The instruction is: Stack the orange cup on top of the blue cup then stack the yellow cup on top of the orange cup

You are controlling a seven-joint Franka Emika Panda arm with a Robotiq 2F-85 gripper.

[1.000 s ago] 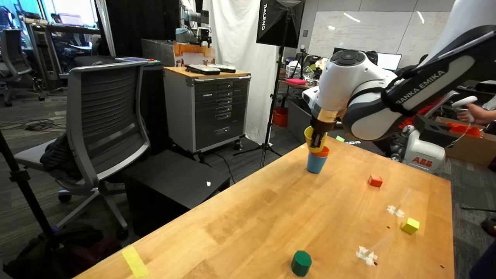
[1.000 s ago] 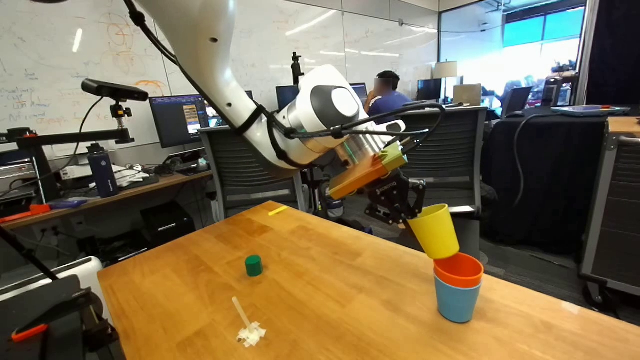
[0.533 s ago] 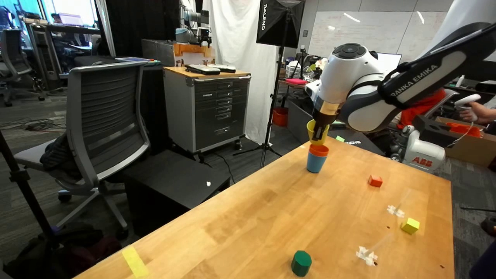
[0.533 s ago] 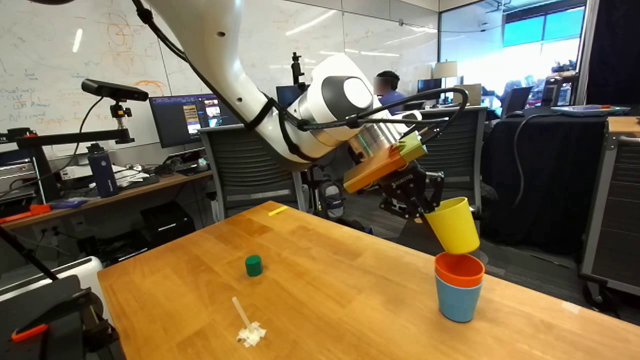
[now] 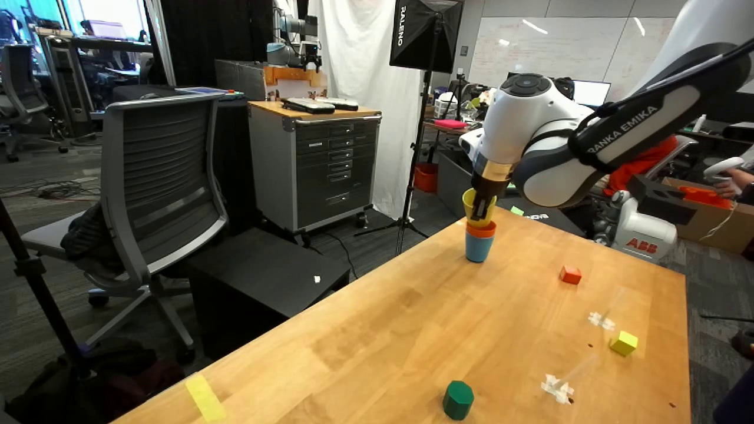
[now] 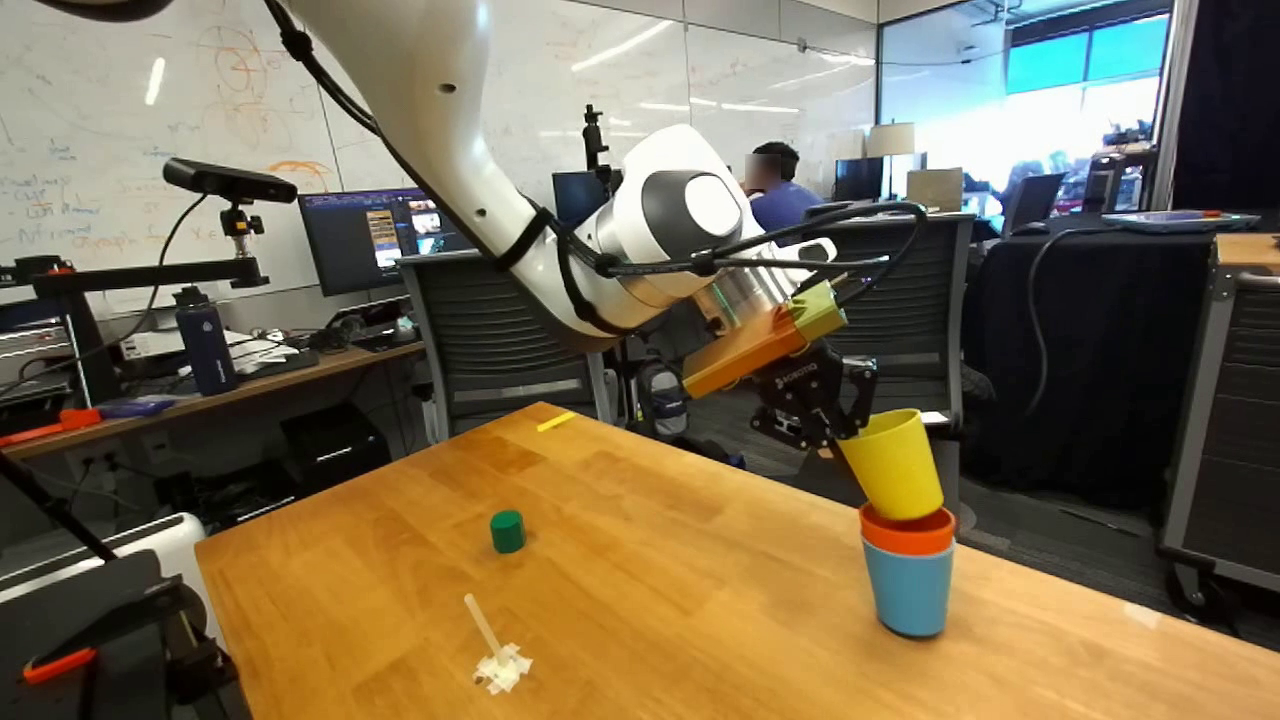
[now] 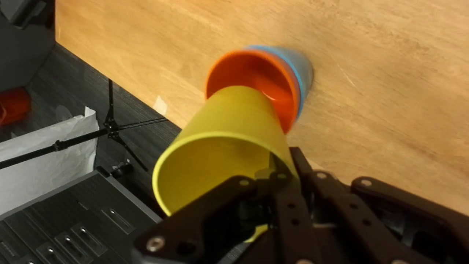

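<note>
Blue cup [image 6: 910, 592]: light blue, smooth, tapered; standing on the table [image 5: 412, 330].
Orange cup [image 6: 908, 538]: orange-red, thin-walled, glossy inside in the wrist view; nested in the blue cup, its upper band and rim showing above.
Yellow cup [image 6: 893, 468]: tapered, wide round mouth; tilted, above the blue cup, its base at the orange cup's mouth; whether the two touch cannot be told.
Gripper [image 7: 285, 163]: black, jointed linkage; clenched on the yellow cup's wall, one finger inside the mouth and one outside; above the blue cup.
Green prism [image 5: 457, 400]: short, faceted; well apart from the blue cup.
Red block [image 5: 570, 275]: small, flat-sided; nearer the blue cup than the yellow block [image 5: 623, 343], a small cube.
White tape patches [image 5: 556, 387]: crumpled; well apart from the blue cup.
Table: honey-coloured wood, visible grain, joined staves; beneath the blue cup.
Drawer cabinet [image 5: 341, 176]: grey, wooden top; across the table edge from the blue cup in an exterior view, with white cloth [image 5: 359, 88] in loose folds and a black softbox [image 5: 419, 35] near it.
Whiteboard [image 6: 560, 90]: glossy; far behind the blue cup.
Edges: blue cup near one long table edge, dark floor [image 7: 77, 86] past it.
Tabletop for moving: broad run from the blue cup to the green prism, shorter to the red block.
</note>
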